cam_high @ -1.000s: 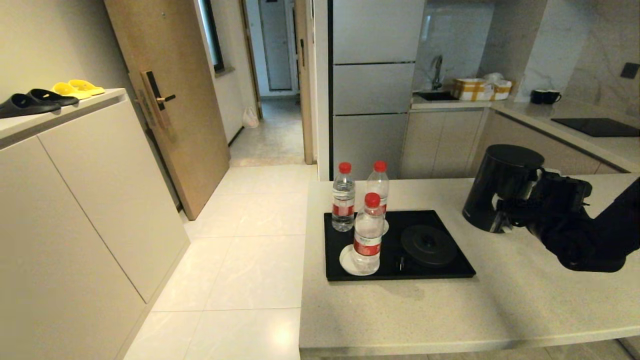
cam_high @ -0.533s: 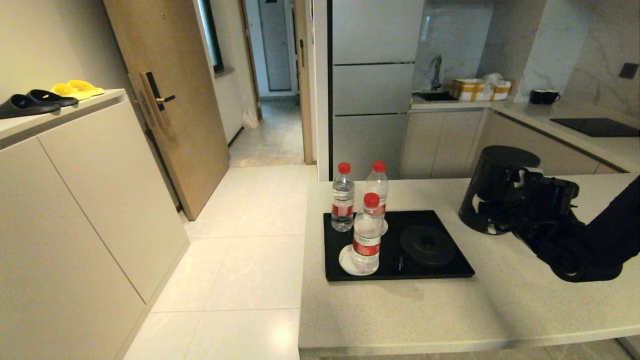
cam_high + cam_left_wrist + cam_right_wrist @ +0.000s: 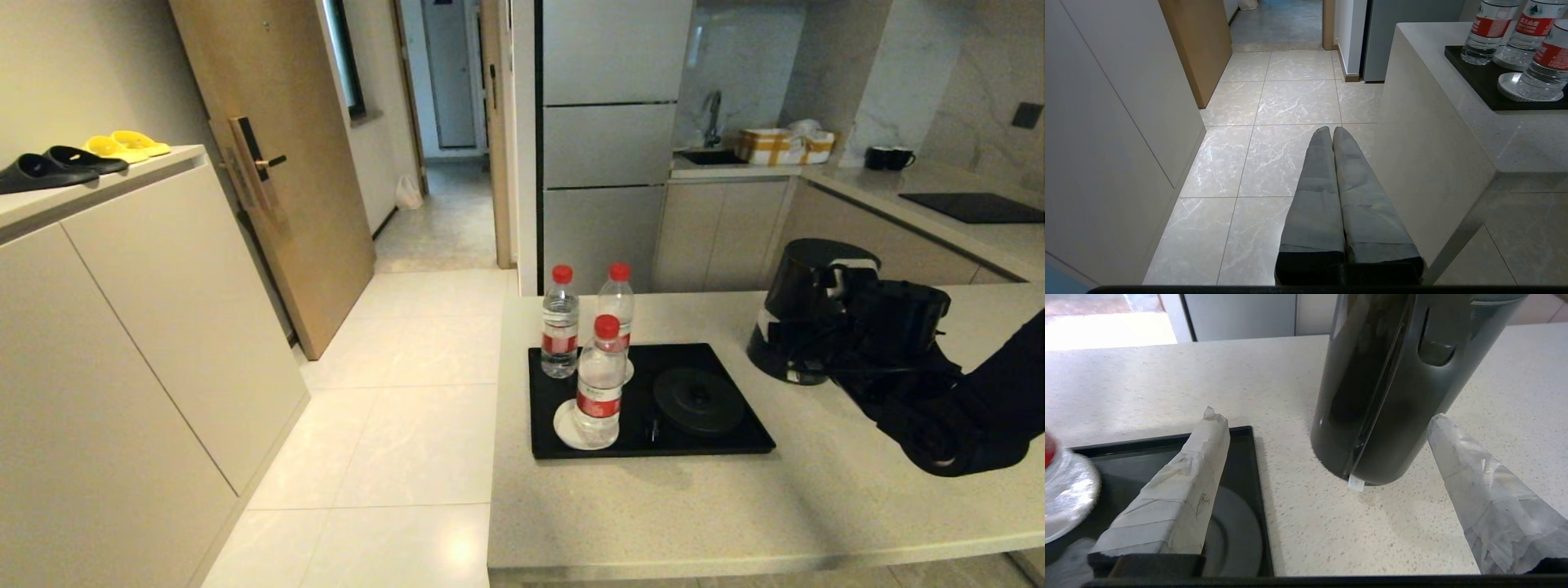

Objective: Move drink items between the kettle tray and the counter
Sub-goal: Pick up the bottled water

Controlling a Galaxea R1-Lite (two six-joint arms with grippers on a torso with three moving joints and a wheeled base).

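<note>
Bottles (image 3: 600,384), three of them, stand on the kettle tray (image 3: 735,447), while the kettle (image 3: 804,306) sits off it on the counter (image 3: 735,506), so the round base (image 3: 700,399) is bare. Up at about counter height, the left pincer (image 3: 1333,132) is pressed together. The right pincer (image 3: 1323,428) is spread wide beside the kettle, not touching it, so I think that move isn't done yet.

The bench (image 3: 653,506) looks like pale speckled stone, smooth with a dull sheen. The kettle (image 3: 1384,388) has a dark, glossy shell that mirrors its surroundings. The tray (image 3: 735,441) is black and matt, like its round base (image 3: 699,399). The 3 bottles (image 3: 600,384) are clear plastic with red caps and glossy red labels. The right gripper (image 3: 1323,453) has fingers (image 3: 1180,486) wrapped in crinkled whitish tape; the left gripper (image 3: 1331,132) has fingers (image 3: 1316,196) covered in matt grey. The floor (image 3: 1286,102) is polished, marbled tile.
</note>
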